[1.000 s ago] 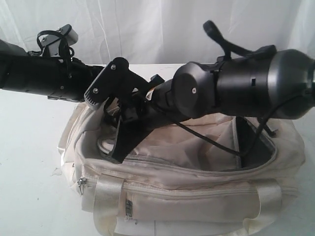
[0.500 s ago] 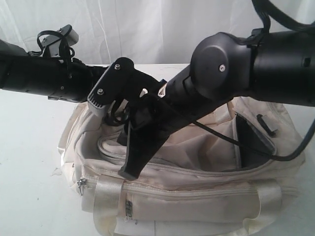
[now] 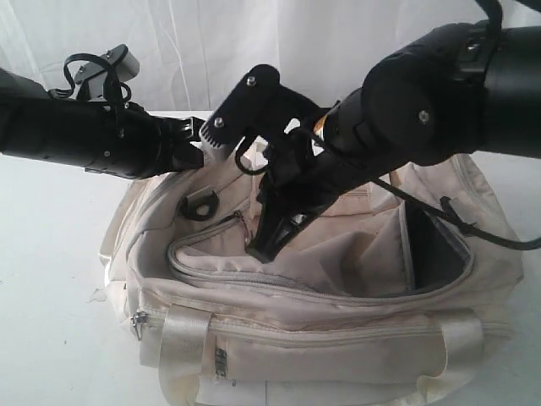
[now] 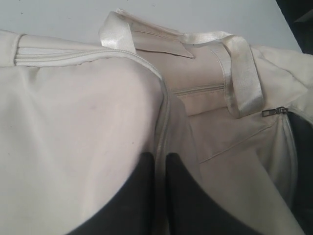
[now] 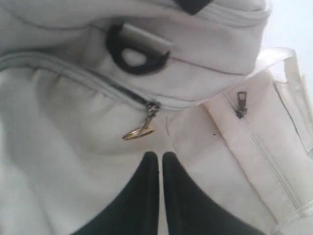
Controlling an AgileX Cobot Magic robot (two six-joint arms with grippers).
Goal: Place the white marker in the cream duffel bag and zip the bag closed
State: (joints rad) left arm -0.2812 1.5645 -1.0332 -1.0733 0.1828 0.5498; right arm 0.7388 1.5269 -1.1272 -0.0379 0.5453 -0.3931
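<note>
Evidently the right gripper (image 3: 264, 245), fingers pressed together and empty, is still close to the open cream duffel bag (image 3: 338, 338) below, whose rim the left gripper (image 4: 160, 156) pinches; white marker unseen, likely inside, so zipping comes next.

1. From my station I see a flat white table top (image 3: 46, 338) carrying everything. It shows again as a pale strip in the left wrist view (image 4: 58, 14) and in one corner of the right wrist view (image 5: 296, 24).
2. Directly on it sits one soft cream fabric duffel bag (image 3: 321, 338) (image 4: 73, 122) (image 5: 58, 147), resting on its base, long side towards the exterior camera.
3. Bare white surface shows to the bag's left.
</note>
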